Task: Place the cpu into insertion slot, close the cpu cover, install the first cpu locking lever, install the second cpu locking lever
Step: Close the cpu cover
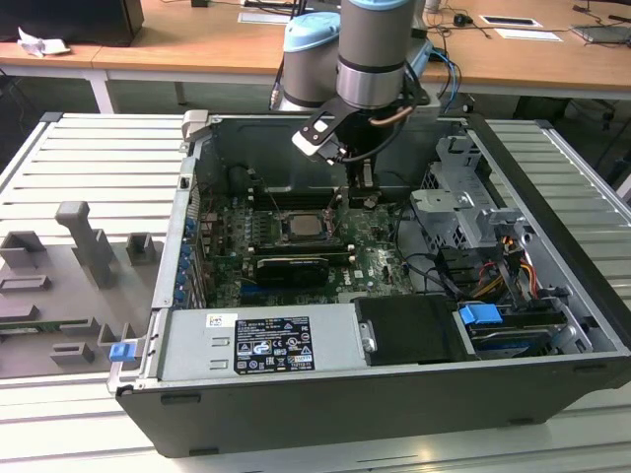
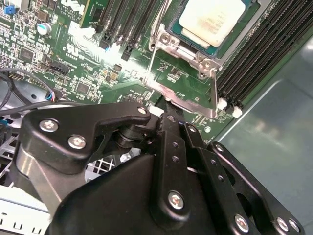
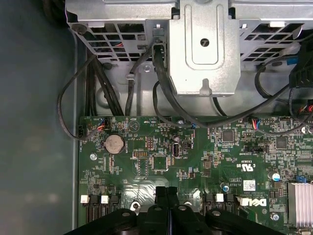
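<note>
Ext. view, L to R: cpu (image 1: 301, 227), a flat silvery-tan square, sits in the insertion slot (image 1: 277, 229) mid-board, so placing looks done. Thin shiny cpu cover (image 2: 190, 55) seems laid round it. Gripper (image 1: 362, 183) just right, black fingers pinched together on nothing visible, prob. to push, not grasp. Grey sheet-metal drive cage (image 1: 458, 202) further right.

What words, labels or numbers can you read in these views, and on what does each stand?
On the grey metal power-supply box, exterior view, a white label: print too small to read.
On the green motherboard, first wrist view, white lettering: upside down, too small to read surely.
On the same board, a small white sticker: too small to read.
Nothing can be quoted with certainty.
</note>
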You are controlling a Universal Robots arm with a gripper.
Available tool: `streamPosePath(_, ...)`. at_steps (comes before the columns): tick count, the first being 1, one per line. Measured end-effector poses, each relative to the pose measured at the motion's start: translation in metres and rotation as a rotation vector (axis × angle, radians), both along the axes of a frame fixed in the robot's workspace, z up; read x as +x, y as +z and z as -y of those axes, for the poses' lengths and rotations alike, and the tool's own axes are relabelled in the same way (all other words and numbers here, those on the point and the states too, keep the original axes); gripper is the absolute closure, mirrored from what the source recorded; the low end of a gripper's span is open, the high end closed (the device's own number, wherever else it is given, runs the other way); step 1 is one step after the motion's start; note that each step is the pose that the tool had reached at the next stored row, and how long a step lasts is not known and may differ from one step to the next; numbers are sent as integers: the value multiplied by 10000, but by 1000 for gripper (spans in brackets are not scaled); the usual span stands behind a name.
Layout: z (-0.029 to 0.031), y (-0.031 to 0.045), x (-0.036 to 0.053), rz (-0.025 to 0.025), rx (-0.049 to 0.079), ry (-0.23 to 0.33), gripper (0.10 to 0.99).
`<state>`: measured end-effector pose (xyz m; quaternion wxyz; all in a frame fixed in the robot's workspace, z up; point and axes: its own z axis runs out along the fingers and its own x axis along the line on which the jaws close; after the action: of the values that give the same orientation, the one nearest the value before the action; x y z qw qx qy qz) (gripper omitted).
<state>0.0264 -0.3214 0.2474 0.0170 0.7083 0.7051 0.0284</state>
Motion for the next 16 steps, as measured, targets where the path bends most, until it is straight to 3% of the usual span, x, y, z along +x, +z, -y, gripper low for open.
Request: streamPosePath(16, 0, 0, -60, 0, 0, 0, 980)
